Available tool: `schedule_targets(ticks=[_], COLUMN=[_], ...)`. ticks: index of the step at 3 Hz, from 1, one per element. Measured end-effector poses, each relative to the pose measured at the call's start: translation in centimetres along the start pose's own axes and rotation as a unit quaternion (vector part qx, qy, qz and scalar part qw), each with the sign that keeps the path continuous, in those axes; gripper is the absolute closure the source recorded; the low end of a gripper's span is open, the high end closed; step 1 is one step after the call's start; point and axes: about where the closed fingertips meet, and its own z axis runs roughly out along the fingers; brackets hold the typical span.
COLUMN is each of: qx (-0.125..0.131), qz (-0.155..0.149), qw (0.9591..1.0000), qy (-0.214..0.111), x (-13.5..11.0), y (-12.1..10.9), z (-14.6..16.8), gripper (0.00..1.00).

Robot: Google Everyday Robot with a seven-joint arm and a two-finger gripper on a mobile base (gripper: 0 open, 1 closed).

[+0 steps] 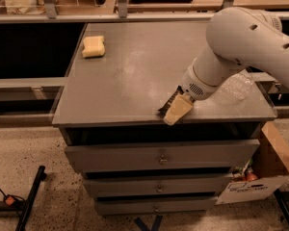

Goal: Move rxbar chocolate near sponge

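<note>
The rxbar chocolate [167,105], a small black wrapper, is tilted at the front edge of the grey table top [130,76], right of centre. My gripper [176,109] comes down from the white arm on the right and is closing on the bar, with one cream finger [179,111] in front of it. The sponge [93,46], a pale yellow block, lies at the far left corner of the table top, well away from the gripper and the bar.
A clear plastic water bottle [237,87] lies on the table's right side, partly behind my arm. Drawers [161,158] are below the table top. A cardboard box [272,165] stands on the floor at the right. Shelving runs behind the table.
</note>
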Motion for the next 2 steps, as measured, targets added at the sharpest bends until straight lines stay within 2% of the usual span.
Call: schedule_targets(ticks=[1,2], qx=[0.000,0.000], qz=[0.000,0.000], qw=[1.0000,1.0000], qy=[0.000,0.000], x=[-0.24,-0.41], y=[-0.04,-0.06], z=[-0.59,-0.99], gripper=[0.88,1.00])
